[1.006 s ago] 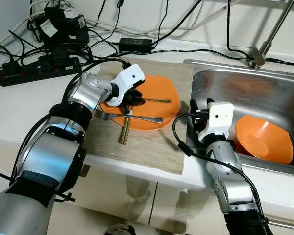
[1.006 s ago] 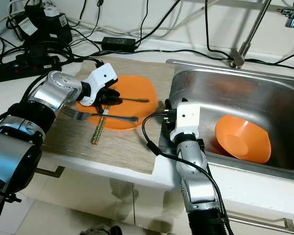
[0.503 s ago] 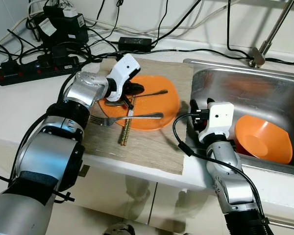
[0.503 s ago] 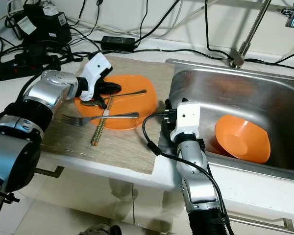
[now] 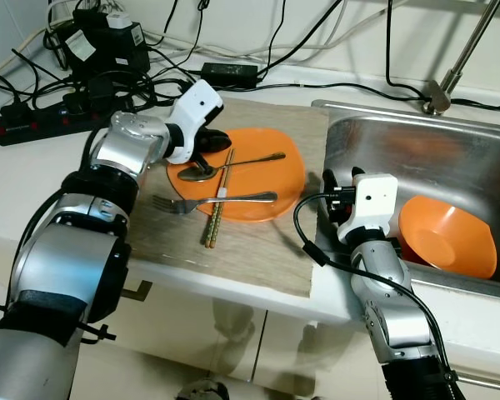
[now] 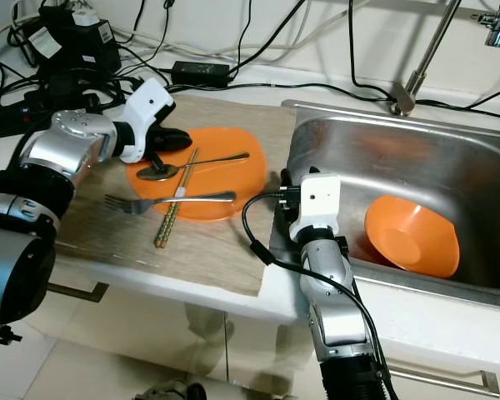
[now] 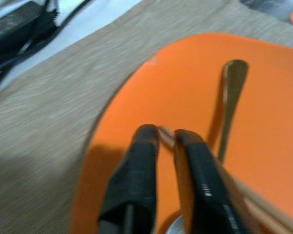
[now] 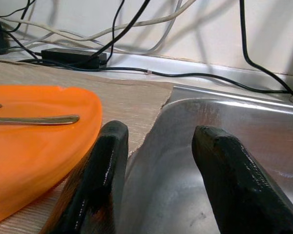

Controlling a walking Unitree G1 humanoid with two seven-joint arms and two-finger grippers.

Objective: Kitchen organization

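An orange plate (image 5: 262, 179) lies on a woven mat (image 5: 250, 242) on the white tabletop (image 5: 33, 179), just left of the steel sink (image 5: 417, 154). On the plate lie a spoon (image 5: 229, 165), a fork (image 5: 221, 200) and 2 chopsticks (image 5: 216, 204), which reach off its near edge onto the mat. The left end effector (image 7: 167, 139) is at the far left part of the plate, its fingers nearly clenched with nothing between them. The right end effector (image 8: 158, 141) sits at the sink's left rim, fingers spread apart and grasping nothing. An orange bowl (image 5: 446, 236) lies in the sink. A power strip (image 5: 62, 117) and cables (image 5: 258, 83) lie at the far left.
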